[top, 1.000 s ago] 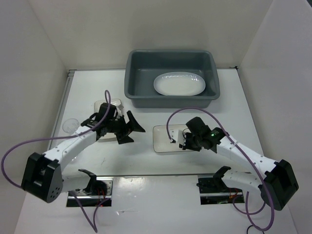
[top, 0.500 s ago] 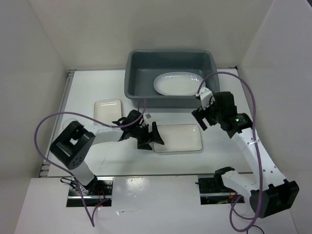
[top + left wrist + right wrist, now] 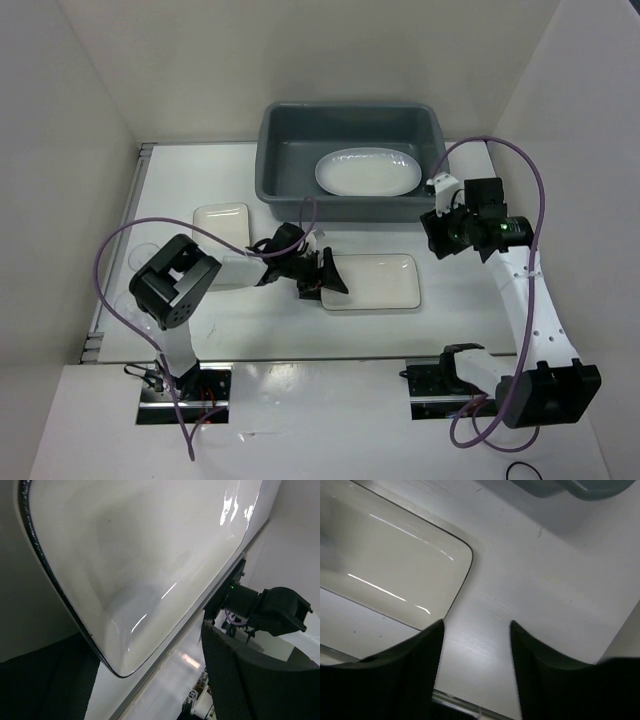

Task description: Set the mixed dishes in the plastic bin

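A white oval platter (image 3: 367,171) lies inside the dark grey plastic bin (image 3: 272,150). On the desk (image 3: 260,325), the left gripper (image 3: 325,276), jaws spread, meets the left edge of a cream rounded-rectangle plate (image 3: 375,281). The right gripper (image 3: 436,238) hovers near the bin's right front corner.

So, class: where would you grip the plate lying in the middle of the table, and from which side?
Its left short rim, approached low from the left. The plate lies flat, so only the upturned rim offers a pinch, and the left end effector sits open there.
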Motion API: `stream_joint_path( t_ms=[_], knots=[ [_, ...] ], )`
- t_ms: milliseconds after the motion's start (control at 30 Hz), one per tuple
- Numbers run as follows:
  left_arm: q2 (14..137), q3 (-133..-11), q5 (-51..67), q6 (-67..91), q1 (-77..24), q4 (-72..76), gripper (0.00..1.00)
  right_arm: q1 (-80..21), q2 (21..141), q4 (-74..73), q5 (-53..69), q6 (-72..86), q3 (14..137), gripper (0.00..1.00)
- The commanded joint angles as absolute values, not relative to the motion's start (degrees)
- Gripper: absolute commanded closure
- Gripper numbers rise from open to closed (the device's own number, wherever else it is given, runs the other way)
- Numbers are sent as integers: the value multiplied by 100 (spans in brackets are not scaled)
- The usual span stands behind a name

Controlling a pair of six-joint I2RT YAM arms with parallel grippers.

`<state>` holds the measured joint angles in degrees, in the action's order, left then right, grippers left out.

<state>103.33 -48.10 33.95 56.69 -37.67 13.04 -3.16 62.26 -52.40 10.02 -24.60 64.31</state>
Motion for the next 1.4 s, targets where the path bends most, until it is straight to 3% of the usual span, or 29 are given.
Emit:
stream_joint_path(
  t_ms=[0, 33, 67, 200, 300, 333, 567, 633, 733, 1033, 1200, 1367],
  knots=[
    [10792, -4886, 3217, 5194, -3840, 1450, 17, -211, 6336, -5633, 1353, -2854, 6724, 43],
    [10793, -4887, 3217, 5194, -3841, 1450, 17, -211, 6337, -5686, 1354, -2996, 6724, 54],
    [10793, -4887, 3217, 5194, -3841, 1450, 17, -159, 6398, -5782, 1354, -3145, 6671, 76],
    [10854, -4939, 3217, 5080, -3894, 1389, 25, -158, 6398, -5915, 1126, -3875, 6224, 90],
    [10907, -4939, 3270, 5027, -3894, 1389, 42, -158, 6398, -5993, 888, -4349, 6039, 100],
    [10977, -4939, 3270, 5027, -3894, 1336, 56, -158, 6398, -5994, 801, -4568, 6038, 100],
    [11083, -5080, 3322, 4966, -3946, 1108, 82, -482, 5329, -5882, 888, -6415, 5312, 100],
    [11083, -5080, 3322, 4966, -3946, 1107, 99, -1026, 5099, -5635, 730, -6416, 4968, 100],
    [11083, -5133, 3322, 4966, -3946, 1037, 100, -1669, 5141, -5572, 677, -6319, 4693, 100],
    [10740, -5080, 3138, 4904, -3999, 704, 100, -1784, 6740, -5555, 1037, -6381, 4798, 100],
    [10442, -5203, 3076, 4904, -3999, 370, 100, -1846, 7845, -5203, 126, -6144, 4896, 100],
    [10222, -5203, 3076, 4904, -3999, 308, 100, -1846, 8490, -5028, -9, -5836, 4966, 100]
  ],
)
